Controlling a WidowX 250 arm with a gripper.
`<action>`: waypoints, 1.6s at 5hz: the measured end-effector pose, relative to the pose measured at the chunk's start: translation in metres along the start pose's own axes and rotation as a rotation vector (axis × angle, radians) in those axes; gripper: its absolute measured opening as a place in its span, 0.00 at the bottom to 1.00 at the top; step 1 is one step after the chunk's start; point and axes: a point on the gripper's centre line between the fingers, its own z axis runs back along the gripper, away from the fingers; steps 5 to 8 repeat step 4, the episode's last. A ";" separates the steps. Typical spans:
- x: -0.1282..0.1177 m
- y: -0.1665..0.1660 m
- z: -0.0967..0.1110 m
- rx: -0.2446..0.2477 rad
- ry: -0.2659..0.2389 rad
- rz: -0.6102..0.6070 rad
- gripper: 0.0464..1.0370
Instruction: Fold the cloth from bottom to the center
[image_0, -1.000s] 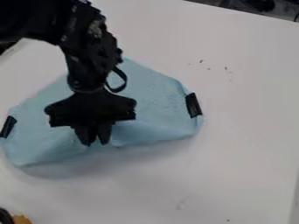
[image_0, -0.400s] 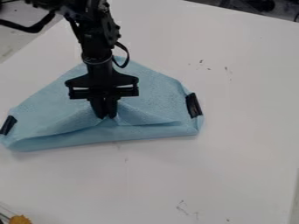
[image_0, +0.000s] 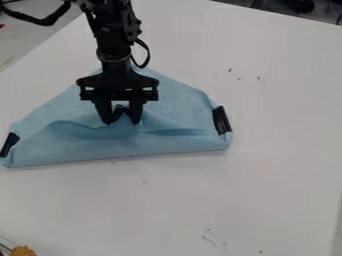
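Cloth (image_0: 133, 142) lay part-folded on the table (image_0: 267, 185); we found the gripper (image_0: 121, 122) at its middle, fingers (image_0: 135, 114) apart. We judged that snagging it on lift-off could reopen the fold.

- Camera view: from above, slanting down onto the white table (image_0: 280, 160), facing its far edge.
- Fairly near: the table takes up most of the view.

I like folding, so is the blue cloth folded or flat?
Folded at the bottom: the blue cloth has a nearly straight lower edge and a wrinkled flap toward its middle.
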 end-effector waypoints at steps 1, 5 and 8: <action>0.014 0.000 -0.003 -0.005 -0.025 -0.019 0.96; 0.043 0.010 -0.003 0.008 -0.060 -0.023 0.96; 0.043 0.010 -0.003 0.008 -0.060 -0.023 0.96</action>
